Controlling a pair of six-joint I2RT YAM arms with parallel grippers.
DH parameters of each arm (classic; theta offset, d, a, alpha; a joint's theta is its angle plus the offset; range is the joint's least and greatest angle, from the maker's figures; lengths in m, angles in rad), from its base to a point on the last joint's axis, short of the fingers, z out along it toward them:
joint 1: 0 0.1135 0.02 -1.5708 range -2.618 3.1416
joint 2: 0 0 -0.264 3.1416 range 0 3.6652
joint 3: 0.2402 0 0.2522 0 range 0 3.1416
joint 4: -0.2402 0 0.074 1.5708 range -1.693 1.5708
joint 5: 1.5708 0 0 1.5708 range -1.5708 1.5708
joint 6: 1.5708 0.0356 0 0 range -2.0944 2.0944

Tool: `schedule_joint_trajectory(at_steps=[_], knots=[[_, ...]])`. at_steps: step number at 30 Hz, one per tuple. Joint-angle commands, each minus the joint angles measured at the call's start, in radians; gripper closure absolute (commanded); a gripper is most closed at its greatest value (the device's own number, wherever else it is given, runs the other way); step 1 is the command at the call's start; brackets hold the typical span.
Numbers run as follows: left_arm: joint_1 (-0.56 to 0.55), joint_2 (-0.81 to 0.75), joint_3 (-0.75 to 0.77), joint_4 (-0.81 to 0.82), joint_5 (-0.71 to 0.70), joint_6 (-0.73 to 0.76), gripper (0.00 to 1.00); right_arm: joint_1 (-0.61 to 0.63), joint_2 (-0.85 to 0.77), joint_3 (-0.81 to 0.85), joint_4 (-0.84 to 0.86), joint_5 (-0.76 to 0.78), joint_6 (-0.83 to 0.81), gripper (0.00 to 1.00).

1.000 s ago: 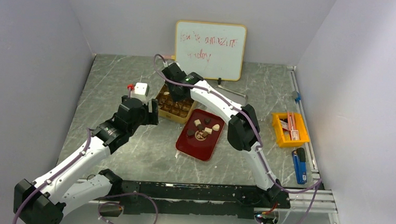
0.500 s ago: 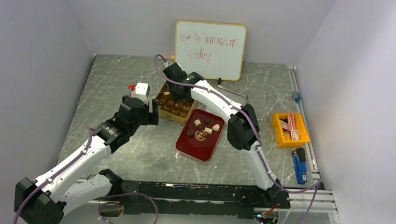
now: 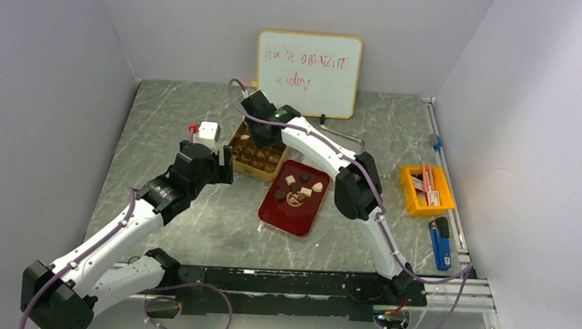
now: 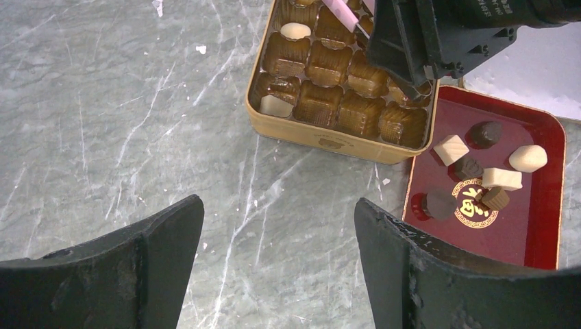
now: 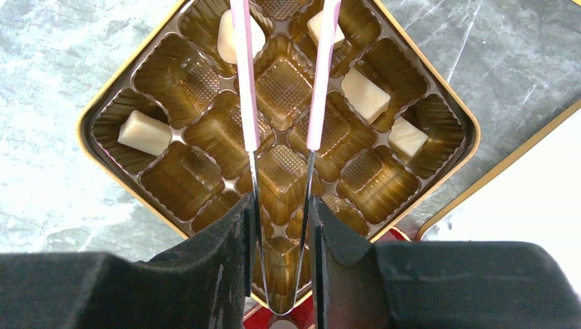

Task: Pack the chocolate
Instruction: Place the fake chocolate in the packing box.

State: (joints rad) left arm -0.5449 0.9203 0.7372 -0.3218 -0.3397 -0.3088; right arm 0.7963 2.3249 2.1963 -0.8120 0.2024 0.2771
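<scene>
The gold tin (image 3: 236, 160) stands at mid-table with several cream chocolate pieces (image 5: 144, 133) in its moulded cups. More chocolate (image 3: 298, 192), dark, brown and cream, lies on the red tray (image 3: 288, 219) beside it. My right gripper (image 5: 279, 202) hangs right over the tin, shut on the pink tweezers (image 5: 243, 82). The tweezers' arms stand apart with nothing seen between them, and their tips run out of the top of the right wrist view. My left gripper (image 4: 277, 202) is open and holds nothing, above bare table just in front of the tin (image 4: 329, 142), left of the tray (image 4: 479, 240).
A whiteboard (image 3: 309, 72) leans on the back wall, with a metal key (image 3: 340, 129) in front of it. The white box with a red knob (image 3: 207, 133) is the camera on my left arm. A yellow bin (image 3: 426, 189) and a blue tool (image 3: 440, 242) lie at the right edge.
</scene>
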Motion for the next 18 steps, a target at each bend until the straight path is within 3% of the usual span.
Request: schedule_joint_trajectory(at_steps=[1, 18], knots=[[-0.004, -0.010, 0.031, 0.004, -0.018, -0.005, 0.15, -0.006, -0.003, 0.048, 0.045, 0.002, -0.017, 0.67], [-0.004, -0.016, 0.023, 0.001, -0.015, -0.020, 0.15, -0.010, -0.006, 0.039, 0.052, -0.007, -0.018, 0.65]])
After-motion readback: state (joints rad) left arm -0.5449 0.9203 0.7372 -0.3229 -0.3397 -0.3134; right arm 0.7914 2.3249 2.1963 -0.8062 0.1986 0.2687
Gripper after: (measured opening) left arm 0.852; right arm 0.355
